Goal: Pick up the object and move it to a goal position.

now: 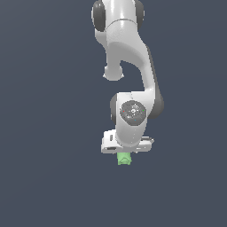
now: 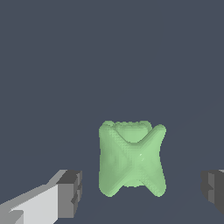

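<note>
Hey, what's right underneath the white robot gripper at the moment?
The small light-green lumpy blob sits between the open gripper fingers, touching neither. Beneath it only plain dark-grey floor shows; the blob's underside is hidden.

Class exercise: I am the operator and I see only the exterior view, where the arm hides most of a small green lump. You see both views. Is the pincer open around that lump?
Observer: Yes. In the wrist view the pincer is open, with the green lump between its fingers.
Operator: Do the fingers touch it?
Observer: No. Each dark pad stands apart from the lump, with a gap on both sides.
Operator: What shape is the lump?
Observer: Lumpy, with a raised X-like ridge across its face and four rounded corners.
</note>
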Available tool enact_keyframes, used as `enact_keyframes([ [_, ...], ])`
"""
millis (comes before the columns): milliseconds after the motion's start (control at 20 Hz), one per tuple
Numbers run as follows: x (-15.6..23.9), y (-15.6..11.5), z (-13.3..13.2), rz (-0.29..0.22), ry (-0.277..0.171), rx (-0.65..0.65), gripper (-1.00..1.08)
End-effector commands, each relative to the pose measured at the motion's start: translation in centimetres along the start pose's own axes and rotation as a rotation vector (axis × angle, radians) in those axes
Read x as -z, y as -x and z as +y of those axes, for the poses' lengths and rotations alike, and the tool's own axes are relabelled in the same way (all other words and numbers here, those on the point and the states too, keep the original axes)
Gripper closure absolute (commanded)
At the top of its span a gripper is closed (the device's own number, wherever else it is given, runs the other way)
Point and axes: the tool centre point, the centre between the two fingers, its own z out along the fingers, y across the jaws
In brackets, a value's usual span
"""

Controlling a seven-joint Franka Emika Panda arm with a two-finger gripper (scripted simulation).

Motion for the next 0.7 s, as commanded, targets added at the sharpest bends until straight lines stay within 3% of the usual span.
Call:
enact_keyframes([
  [0,-0.2,-0.3,-0.1,0.001,0.0,-0.001,-0.92],
  [300,-0.5,-0.2,-0.1,0.001,0.0,-0.001,-0.92],
  [650,-3.9,-0.2,-0.1,0.002,0.001,-0.001,-0.92],
])
